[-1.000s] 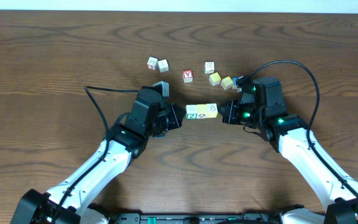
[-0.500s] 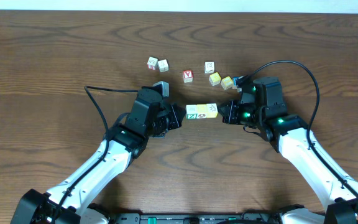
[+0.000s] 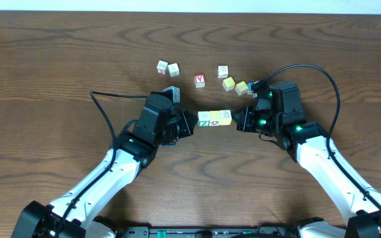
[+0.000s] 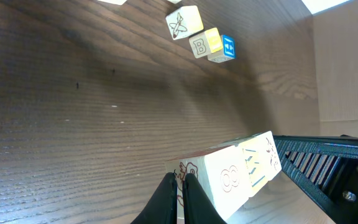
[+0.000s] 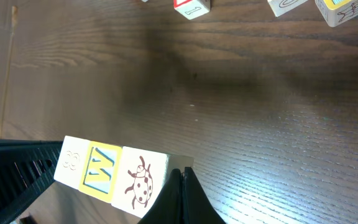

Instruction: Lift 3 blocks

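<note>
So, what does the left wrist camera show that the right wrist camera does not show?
Only left wrist: a B cube and a blue-faced cube farther off, plus the shut left gripper. Only right wrist: a red-faced cube at the top edge, plus the shut right gripper. Both: a butterfly cube, the row of three blocks, its middle one yellow with blue lettering, and the wooden table.

Right wrist view: red-faced block (image 5: 190,7) and two pale blocks (image 5: 347,11) are cut off at 12 o'clock. Left wrist view: pale piece (image 4: 114,2) is clipped at 12 o'clock, kind undetermined. Overhead: in the row of blocks (image 3: 215,118) the third cube can be made out; markings on the scattered blocks (image 3: 167,67) are too small to be read.
</note>
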`<state>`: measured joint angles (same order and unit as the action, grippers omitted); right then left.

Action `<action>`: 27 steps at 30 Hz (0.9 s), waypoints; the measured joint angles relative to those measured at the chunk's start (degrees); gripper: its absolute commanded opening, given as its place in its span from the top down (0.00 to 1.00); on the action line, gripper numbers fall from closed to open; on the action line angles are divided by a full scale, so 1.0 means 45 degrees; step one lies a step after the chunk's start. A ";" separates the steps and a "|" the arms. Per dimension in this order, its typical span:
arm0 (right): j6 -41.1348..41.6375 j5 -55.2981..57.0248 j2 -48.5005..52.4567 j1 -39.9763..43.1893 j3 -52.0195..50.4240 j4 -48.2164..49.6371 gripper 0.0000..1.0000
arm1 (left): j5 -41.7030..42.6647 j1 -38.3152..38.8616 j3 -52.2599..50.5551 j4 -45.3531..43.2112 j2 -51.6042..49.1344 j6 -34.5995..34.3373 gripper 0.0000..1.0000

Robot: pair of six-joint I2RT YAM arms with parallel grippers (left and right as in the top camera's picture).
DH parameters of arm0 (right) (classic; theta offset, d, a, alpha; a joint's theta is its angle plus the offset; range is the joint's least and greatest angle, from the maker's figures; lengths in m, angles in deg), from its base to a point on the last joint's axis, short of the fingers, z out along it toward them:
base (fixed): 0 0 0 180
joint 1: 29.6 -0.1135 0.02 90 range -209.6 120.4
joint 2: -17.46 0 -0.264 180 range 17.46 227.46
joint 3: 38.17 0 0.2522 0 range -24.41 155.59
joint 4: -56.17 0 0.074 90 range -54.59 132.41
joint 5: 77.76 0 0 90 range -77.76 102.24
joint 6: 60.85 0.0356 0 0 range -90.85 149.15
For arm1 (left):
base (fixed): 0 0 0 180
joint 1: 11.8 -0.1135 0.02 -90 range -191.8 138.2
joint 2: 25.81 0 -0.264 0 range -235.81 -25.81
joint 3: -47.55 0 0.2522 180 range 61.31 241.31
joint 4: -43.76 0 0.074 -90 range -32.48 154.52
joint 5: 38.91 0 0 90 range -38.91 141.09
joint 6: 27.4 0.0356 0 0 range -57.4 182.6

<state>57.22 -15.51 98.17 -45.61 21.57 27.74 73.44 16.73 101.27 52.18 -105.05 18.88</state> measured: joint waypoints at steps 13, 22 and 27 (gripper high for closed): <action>0.0000 0.0228 0.0000 -0.0102 0.0000 -0.0010 0.99 | -0.0005 0.0000 0.0000 -0.0010 -0.0034 0.0000 0.93; 0.0005 0.1098 0.0000 -0.0544 0.0000 0.0019 0.99 | -0.0058 0.0000 0.0000 -0.0063 -0.0141 0.0000 0.93; 0.0058 0.1841 0.0000 -0.0913 0.0000 0.0136 0.99 | -0.0136 -0.0010 0.0000 -0.0107 -0.0714 0.0000 0.93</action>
<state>57.49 -7.22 98.17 -49.72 21.57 28.35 72.82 16.69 101.27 51.70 -108.27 18.88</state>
